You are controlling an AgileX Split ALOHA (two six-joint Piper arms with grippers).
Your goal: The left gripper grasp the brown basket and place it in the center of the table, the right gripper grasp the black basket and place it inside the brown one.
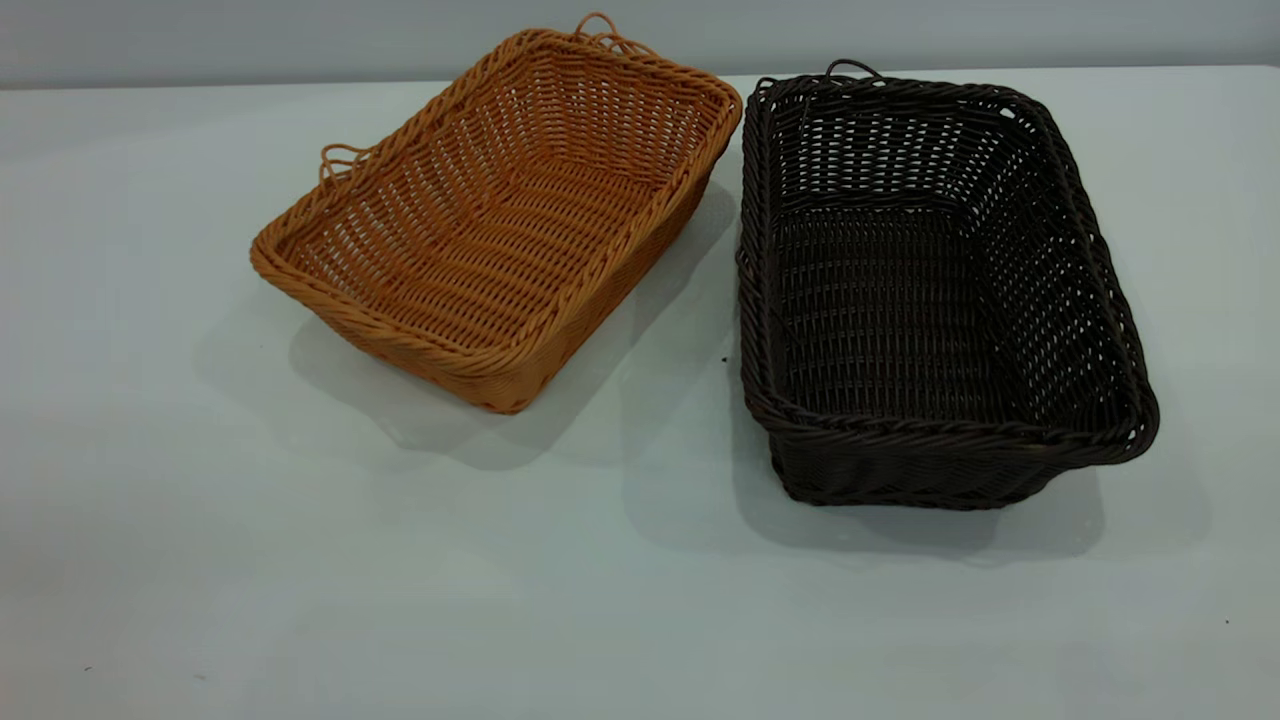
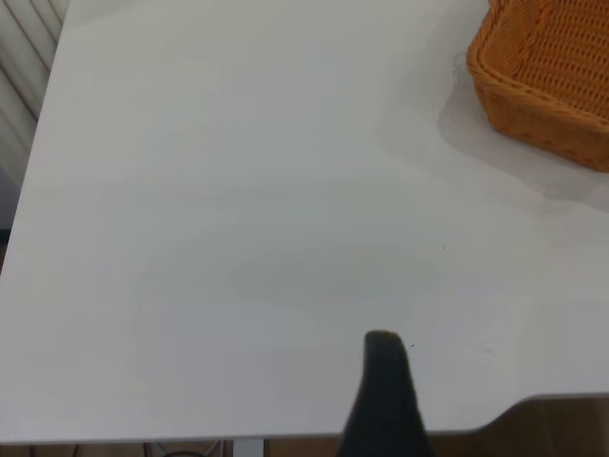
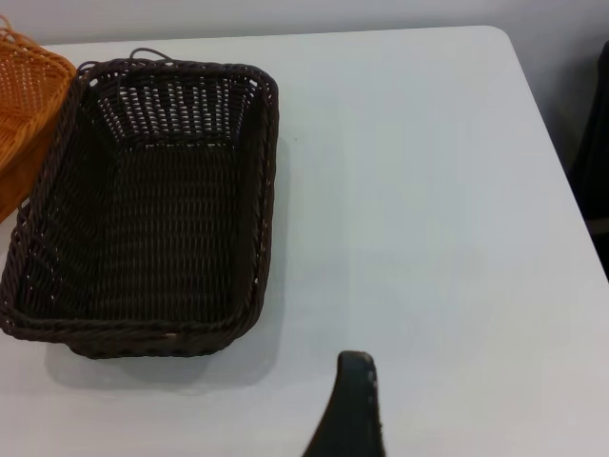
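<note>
The brown basket [image 1: 500, 215], orange-tan wicker, stands empty and turned at an angle at the back left of the table [image 1: 300, 580]. One of its corners shows in the left wrist view [image 2: 547, 81]. The black basket [image 1: 930, 290] stands empty to its right, close beside it at the far corners. It also shows in the right wrist view [image 3: 143, 205]. Neither arm shows in the exterior view. A dark part of my left gripper [image 2: 385, 381] hangs over bare table, well away from the brown basket. A dark part of my right gripper [image 3: 354, 395] hangs over bare table beside the black basket.
The table's near edge with a notched corner [image 2: 514, 414] lies close to the left gripper. The table's right edge [image 3: 552, 162] shows in the right wrist view. White tabletop lies in front of both baskets.
</note>
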